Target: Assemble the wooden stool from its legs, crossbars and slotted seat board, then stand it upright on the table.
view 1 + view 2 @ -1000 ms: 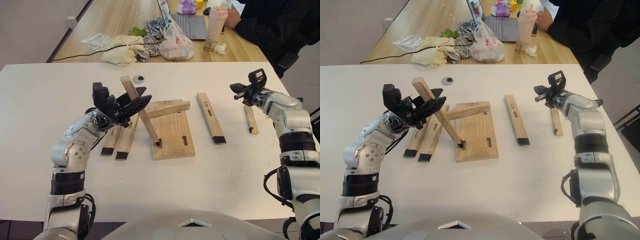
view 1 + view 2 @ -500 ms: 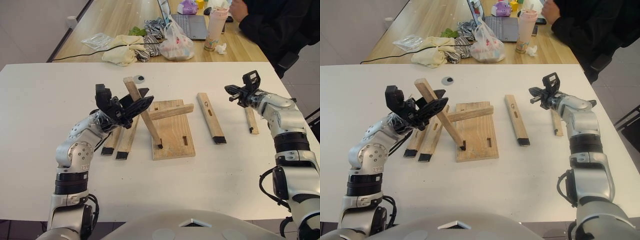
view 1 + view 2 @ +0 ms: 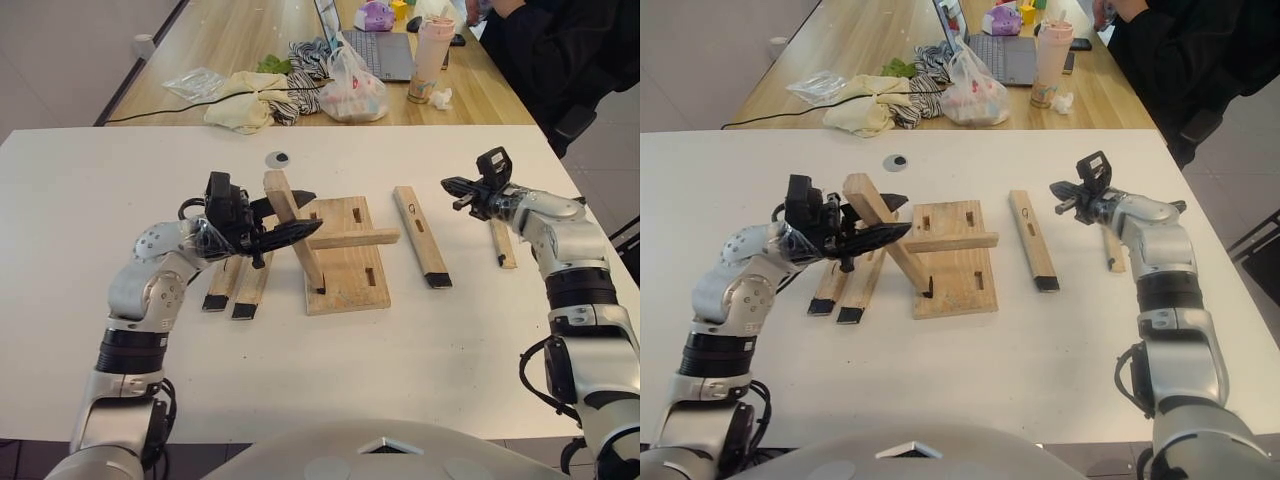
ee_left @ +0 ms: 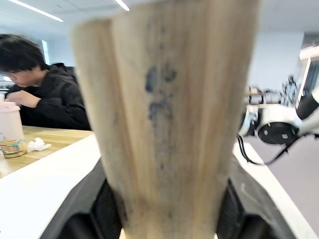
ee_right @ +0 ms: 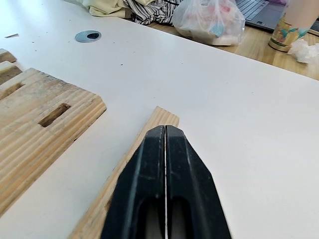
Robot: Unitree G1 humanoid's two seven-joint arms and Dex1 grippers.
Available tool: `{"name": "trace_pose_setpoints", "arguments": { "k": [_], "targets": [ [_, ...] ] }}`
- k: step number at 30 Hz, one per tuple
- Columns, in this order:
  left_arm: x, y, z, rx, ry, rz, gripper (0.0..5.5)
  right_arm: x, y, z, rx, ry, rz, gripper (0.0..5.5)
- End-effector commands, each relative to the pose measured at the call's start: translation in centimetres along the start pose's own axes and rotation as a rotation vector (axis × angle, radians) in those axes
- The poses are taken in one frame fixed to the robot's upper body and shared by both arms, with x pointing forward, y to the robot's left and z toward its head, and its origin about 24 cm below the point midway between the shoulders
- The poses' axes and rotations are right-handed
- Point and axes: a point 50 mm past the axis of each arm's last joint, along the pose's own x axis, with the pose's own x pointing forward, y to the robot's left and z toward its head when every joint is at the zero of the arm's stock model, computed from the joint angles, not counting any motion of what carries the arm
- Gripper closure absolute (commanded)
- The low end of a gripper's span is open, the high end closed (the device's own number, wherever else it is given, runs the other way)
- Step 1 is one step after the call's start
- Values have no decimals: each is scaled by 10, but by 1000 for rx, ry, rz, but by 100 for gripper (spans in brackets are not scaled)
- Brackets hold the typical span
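Clamped with the left gripper [image 3: 290, 215] on a tilted wooden leg [image 3: 306, 262], one black finger on each side, close to the upper end. In the left wrist view, pale wood squeezed between both fingers. Lower, dark-tipped end of that leg down at a slot in the slotted seat board [image 3: 352, 278], flat on the white table [image 3: 100, 200]. Sticking out sideways from the leg, a crossbar [image 3: 362, 238], level above the board. Pressed fully together on the right gripper [image 5: 165, 130], fingers with only a thin seam between, holding nothing. Hanging over the far end of a loose leg [image 3: 420, 235] just right of the board. Left of the board, two more legs [image 3: 240, 285] side by side; beside the right forearm, a short crossbar [image 3: 502, 243]
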Motion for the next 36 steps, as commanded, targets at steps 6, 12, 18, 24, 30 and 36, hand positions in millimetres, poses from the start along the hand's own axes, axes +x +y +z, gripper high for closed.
{"name": "trace_pose_setpoints", "arguments": {
  "k": [6, 12, 18, 24, 30, 36],
  "targets": [
    [-13, -10, -35, -34, 338, 1, 349, 4, 15, -8, 12, 19, 50, 550],
    [-22, -27, -69, -121, 563, -38, 349, 4, 18, -10, 17, 25, 57, 550],
    [-30, -19, -67, -94, 570, 16, 307, 4, 19, -11, 22, 28, 58, 550],
    [-42, -8, -50, -4, 622, 10, 221, 6, 20, -11, 22, 21, 54, 550],
    [-63, 11, -32, 96, 591, 388, 189, 3, 10, -3, 18, -33, -35, 550],
    [-85, -4, -39, -96, 586, 777, 139, -5, -2, 1, 48, -84, -174, 550]
  ]
}}
